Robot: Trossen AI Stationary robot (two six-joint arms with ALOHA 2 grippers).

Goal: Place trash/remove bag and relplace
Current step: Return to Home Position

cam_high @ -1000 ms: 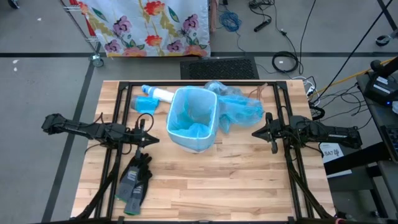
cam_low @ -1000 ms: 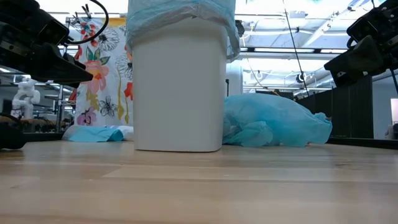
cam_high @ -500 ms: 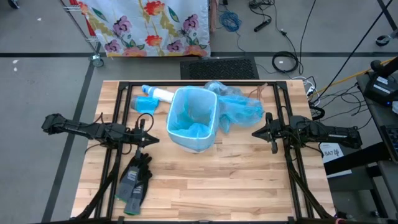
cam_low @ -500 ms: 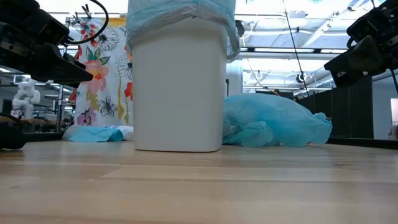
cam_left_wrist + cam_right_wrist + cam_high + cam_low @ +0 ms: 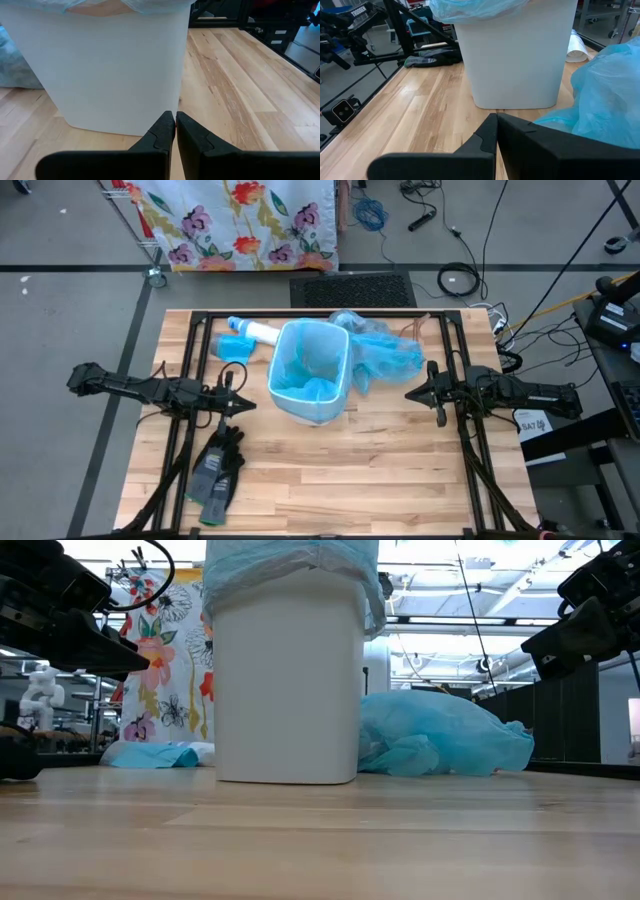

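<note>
A white bin (image 5: 310, 375) lined with a light blue bag (image 5: 305, 350) stands upright on its base in the middle of the wooden table (image 5: 330, 480); the liner's edge folds over the rim (image 5: 290, 565). A bulging blue bag (image 5: 388, 352) lies on the table just right of the bin, against its far right side. No loose trash shows. My left gripper (image 5: 250, 405) hovers shut at the bin's left, its fingertips (image 5: 175, 119) pointing at the bin wall (image 5: 110, 65). My right gripper (image 5: 408, 393) hovers shut at the bin's right, near the bulging bag (image 5: 605, 90).
A white roll and a blue packet (image 5: 235, 346) lie at the far left behind the bin. Dark grey gloves (image 5: 215, 470) lie near the front left. Bare wood spreads across the near half of the table. Black frame rails (image 5: 300, 314) run along the table's far edge.
</note>
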